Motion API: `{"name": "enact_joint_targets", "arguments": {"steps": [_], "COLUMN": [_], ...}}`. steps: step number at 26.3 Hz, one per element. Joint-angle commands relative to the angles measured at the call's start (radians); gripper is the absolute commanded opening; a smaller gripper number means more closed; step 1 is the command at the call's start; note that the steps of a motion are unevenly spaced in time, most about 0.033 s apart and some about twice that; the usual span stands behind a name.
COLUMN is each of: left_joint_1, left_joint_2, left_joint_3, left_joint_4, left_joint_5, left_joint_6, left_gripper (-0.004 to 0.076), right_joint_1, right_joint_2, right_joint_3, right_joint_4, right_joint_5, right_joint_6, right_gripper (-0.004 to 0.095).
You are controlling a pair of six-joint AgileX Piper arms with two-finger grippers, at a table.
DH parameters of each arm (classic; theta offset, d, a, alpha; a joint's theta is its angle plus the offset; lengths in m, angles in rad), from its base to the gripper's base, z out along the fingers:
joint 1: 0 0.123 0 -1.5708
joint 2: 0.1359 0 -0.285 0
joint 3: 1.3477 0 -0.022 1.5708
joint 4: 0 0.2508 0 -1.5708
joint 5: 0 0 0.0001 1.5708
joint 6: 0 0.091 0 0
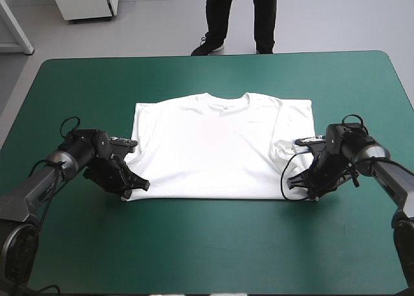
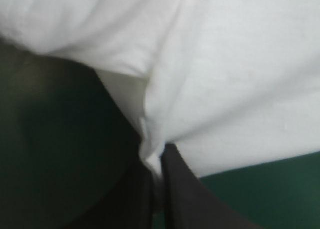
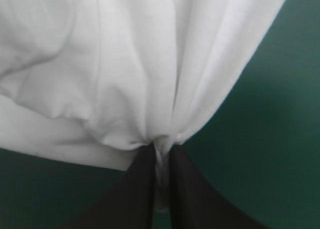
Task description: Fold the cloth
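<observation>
The white T-shirt (image 1: 217, 147) lies spread flat mid-table, collar toward the far edge, hem toward the near edge. My left gripper (image 1: 132, 187) sits low at the shirt's near left hem corner, and my right gripper (image 1: 303, 187) at the near right hem corner. In the left wrist view the black fingers (image 2: 182, 189) are all but shut, with a fold of white cloth (image 2: 155, 154) pinched between them. The right wrist view shows the same: cloth (image 3: 150, 104) gathers into pleats and runs down between the nearly closed fingers (image 3: 187, 189).
Teal-green cover (image 1: 213, 244) stretches bare in front of the hem and to both sides of the shirt. The right sleeve (image 1: 288, 147) is slightly rumpled near my right arm.
</observation>
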Motion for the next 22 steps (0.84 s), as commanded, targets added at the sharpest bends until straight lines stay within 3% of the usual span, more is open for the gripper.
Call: {"name": "enact_joint_targets", "arguments": {"steps": [1,7,16,22], "left_joint_1": [-0.008,-0.008,-0.008,-0.008], "left_joint_2": [-0.014,-0.052,-0.267,-0.395], "left_joint_3": [-0.030,-0.122,-0.240,-0.314], "left_joint_4": [-0.042,-0.043,-0.035,-0.035], "left_joint_5": [-0.007,0.114,0.278,0.289], "left_joint_6": [0.003,0.013,-0.019,-0.047], "left_gripper": [-0.0009,-0.0009,-0.0009,-0.0009], "right_joint_1": [-0.008,-0.008,-0.008,-0.008], "right_joint_2": [0.000,-0.084,-0.262,-0.356], "right_joint_3": [-0.010,-0.041,-0.160,-0.271], "right_joint_4": [0.010,-0.050,-0.102,-0.122], "right_joint_5": [-0.025,0.052,0.127,0.145], "right_joint_6": [-0.031,-0.010,0.044,0.068], "right_gripper": [-0.0019,-0.0019,-0.0019,-0.0019]}}
